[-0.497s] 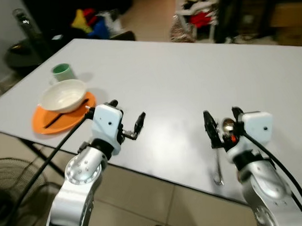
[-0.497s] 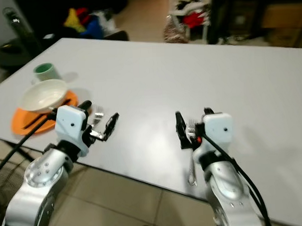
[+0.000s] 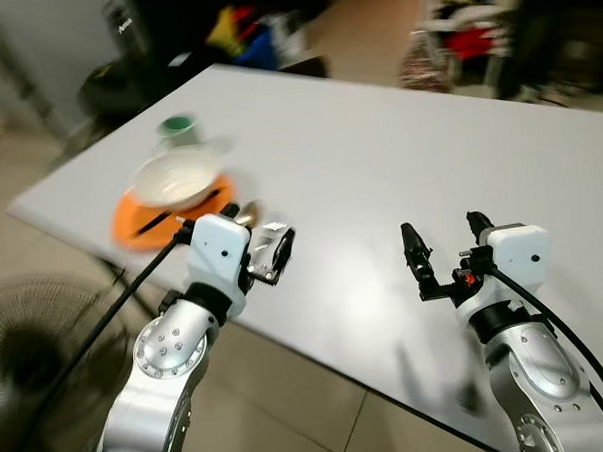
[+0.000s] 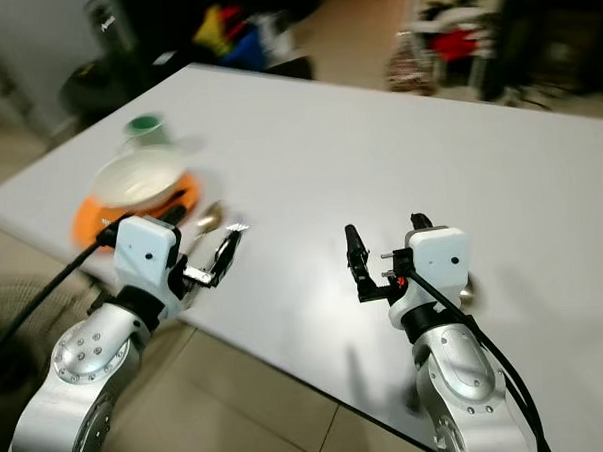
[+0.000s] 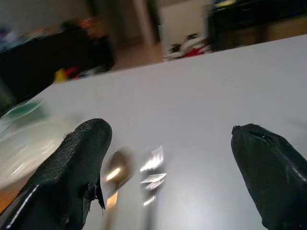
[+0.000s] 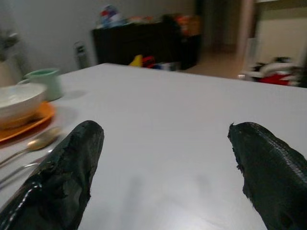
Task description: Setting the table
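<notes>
White table, both arms forward, left gripper and right gripper jaws apart.

Whole view shifted and blurred between frames, so the camera has moved; the right hand, earlier open above a spoon by the near counter edge, still shows parted, empty fingers; a spoon and fork now lie just right of the orange plate.

I see spoon and fork motion-blurred in left wrist view; counter cut off at right edge.
</notes>
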### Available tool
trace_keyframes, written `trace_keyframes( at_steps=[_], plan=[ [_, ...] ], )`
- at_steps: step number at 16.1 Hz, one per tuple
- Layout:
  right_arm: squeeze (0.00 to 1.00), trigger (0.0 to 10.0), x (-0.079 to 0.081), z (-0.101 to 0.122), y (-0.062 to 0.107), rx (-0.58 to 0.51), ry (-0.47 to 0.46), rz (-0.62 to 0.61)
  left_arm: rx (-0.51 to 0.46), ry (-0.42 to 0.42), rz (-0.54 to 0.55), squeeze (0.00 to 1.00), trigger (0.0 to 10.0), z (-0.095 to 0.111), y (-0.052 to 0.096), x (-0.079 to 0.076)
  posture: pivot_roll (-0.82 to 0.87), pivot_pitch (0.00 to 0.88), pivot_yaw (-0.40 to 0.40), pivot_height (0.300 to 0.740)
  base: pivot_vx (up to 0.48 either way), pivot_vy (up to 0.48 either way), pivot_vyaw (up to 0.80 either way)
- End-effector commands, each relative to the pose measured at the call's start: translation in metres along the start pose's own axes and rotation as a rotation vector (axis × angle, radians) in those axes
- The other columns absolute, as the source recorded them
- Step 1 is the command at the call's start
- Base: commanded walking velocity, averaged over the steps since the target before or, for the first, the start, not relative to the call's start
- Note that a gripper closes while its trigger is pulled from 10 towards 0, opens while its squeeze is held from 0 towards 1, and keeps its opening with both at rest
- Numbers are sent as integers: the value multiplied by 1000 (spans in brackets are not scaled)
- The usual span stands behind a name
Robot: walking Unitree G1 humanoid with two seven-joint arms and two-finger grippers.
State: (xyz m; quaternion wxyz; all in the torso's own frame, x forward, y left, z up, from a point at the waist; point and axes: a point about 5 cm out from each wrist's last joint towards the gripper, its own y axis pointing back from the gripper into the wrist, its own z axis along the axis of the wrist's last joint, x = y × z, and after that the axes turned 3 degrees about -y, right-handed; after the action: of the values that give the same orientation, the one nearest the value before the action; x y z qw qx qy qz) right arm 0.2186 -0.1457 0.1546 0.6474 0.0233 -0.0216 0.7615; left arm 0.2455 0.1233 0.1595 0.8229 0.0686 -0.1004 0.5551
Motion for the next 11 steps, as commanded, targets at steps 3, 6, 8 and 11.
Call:
trace_keyframes(
  at_steps=[3,6,8,11],
  plan=[
    [1000,10000,11,-4,-3,12,-24,51,21,-23,29,0,10000,-3,3,8,45,0,103,740,0,280,156],
    [1000,10000,11,-4,-5,13,-26,64,22,-27,30,0,10000,-3,3,9,49,0,102,740,0,282,0],
    [1000,10000,12,-5,-7,13,-24,67,24,-28,34,0,10000,-3,2,10,54,0,101,740,0,283,0],
    [1000,10000,13,-5,-10,14,-21,81,28,-27,41,0,10000,-4,3,11,61,0,94,740,0,286,0]
  ],
)
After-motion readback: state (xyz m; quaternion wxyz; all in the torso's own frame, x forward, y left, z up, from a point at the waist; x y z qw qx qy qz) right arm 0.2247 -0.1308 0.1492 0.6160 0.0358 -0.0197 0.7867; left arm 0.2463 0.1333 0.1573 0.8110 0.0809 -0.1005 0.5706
